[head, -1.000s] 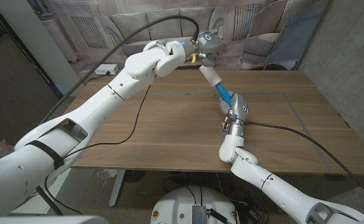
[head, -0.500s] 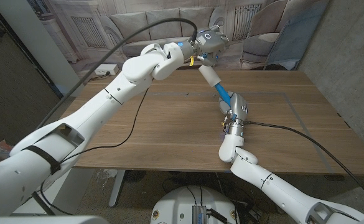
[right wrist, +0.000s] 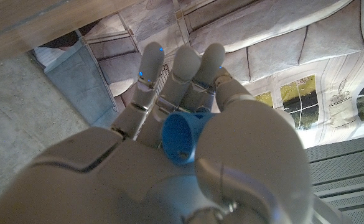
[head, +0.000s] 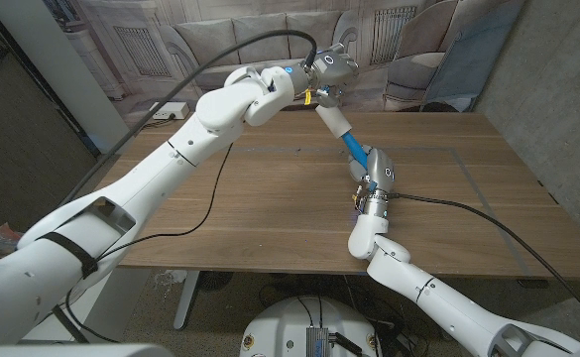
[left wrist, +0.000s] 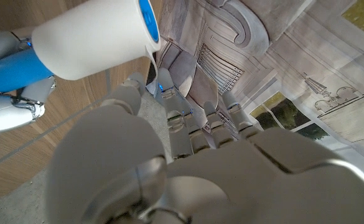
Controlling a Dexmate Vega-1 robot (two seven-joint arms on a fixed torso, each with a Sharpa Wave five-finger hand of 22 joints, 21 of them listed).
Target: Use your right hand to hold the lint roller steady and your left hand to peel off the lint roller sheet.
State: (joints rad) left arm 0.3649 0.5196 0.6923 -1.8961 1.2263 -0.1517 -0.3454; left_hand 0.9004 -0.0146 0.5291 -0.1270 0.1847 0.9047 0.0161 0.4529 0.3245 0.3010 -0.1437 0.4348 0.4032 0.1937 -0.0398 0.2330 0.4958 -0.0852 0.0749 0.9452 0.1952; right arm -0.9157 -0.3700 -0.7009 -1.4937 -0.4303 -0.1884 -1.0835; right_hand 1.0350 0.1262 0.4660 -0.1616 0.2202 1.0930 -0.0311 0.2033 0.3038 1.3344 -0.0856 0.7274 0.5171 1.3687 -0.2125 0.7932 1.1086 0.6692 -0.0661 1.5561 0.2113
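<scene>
R hand sits mid-table, wrist down near the wood, fingers wrapped round the blue handle of the lint roller. Grip confirmed in R wrist view: handle's blue butt end sits between thumb and curled fingers, fully enclosed. Roller held tilted, handle rising up and away from the R hand toward the far side of the table, white sheet roll at the upper end, clear of the wood.

L hand is at the top of the roll, beyond and above the R hand, arm stretched across from the robot's L side. In L wrist view the roll with its blue end cap lies just past the fingertips; fingers partly curled, gaps between them. Whether any finger touches the roll or pinches a sheet edge: cannot tell, contact point hidden by the hand's own back. Loose sheet edge discernible in L wrist view, hanging off the roll.

Misc.: black cable runs across the wood under the L arm. White power strip at the far L edge of the table. Printed backdrop w/ architectural drawing hangs behind. Grey panel leans at far R.
</scene>
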